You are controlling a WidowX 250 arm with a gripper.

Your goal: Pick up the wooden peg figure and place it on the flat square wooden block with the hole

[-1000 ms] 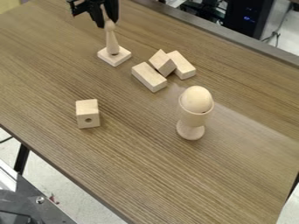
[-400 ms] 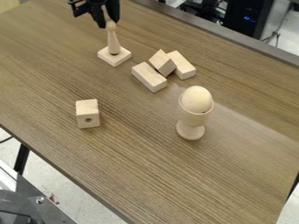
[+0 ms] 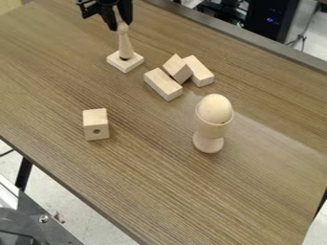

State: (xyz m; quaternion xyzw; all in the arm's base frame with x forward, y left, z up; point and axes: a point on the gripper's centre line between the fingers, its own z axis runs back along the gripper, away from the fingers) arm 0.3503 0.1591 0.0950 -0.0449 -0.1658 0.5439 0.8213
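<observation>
Pinching the knobby top of the wooden peg (image 3: 125, 44) in the black gripper (image 3: 121, 26), so hanging right above it, up at the table's (image 3: 159, 167) far left. Standing pretty much upright lengthwise, foot down at the square base (image 3: 133, 63). Also seeing an egg (image 3: 215, 106) sitting snug in its cup (image 3: 211, 130), nearer the camera.

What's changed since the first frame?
The gripper edged slightly right in the picture, and the wooden peg shifted the same way, so it leans about as much. No new grasp or release visible. Square base, drilled block, three loose blocks, egg and cup: unchanged.
</observation>
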